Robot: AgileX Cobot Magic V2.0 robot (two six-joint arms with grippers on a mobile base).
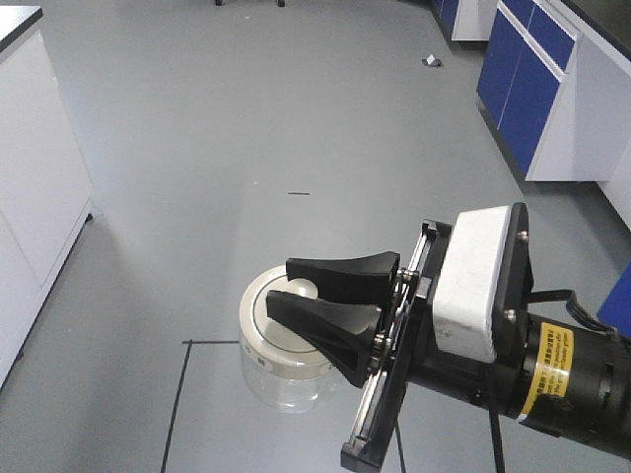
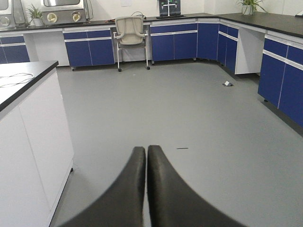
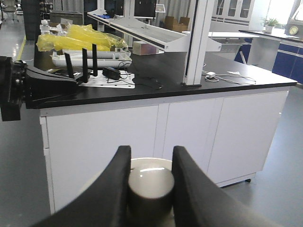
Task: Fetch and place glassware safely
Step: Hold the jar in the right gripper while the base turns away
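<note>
Left gripper (image 2: 146,150): we find the two black fingers pressed together along their length, with only a thin seam between them and nothing held. It points out over bare grey floor (image 2: 199,123).
White cabinet (image 1: 30,177): it stands at the left edge of the front view, well apart from the jar.
Tape line (image 1: 175,404): this is a thin dark mark on the floor, just left of the jar in the front view.
Glass jar (image 1: 281,384): we see a squat, clear body left of centre and low in the front view, at the tip of the right arm. We cannot tell whether it touches the floor.
Lid (image 1: 258,317): it is round, off-white and seated on the jar, with its face turned toward the gripper.
Knob (image 1: 301,289): it sits at the centre of the lid, between the two fingers.
Right gripper (image 1: 279,283): it is pinching the knob, one finger on each side. The wrist view confirms this, with fingers (image 3: 118,179) flanking the knob (image 3: 149,187) and the pale lid rim behind it.
Bench (image 3: 165,80): in the right wrist view it is black-topped with white fronts, beyond the jar, and carries yellow bags (image 3: 80,40).
Blue cabinets (image 1: 532,89): they line the right wall, well apart from the jar.
</note>
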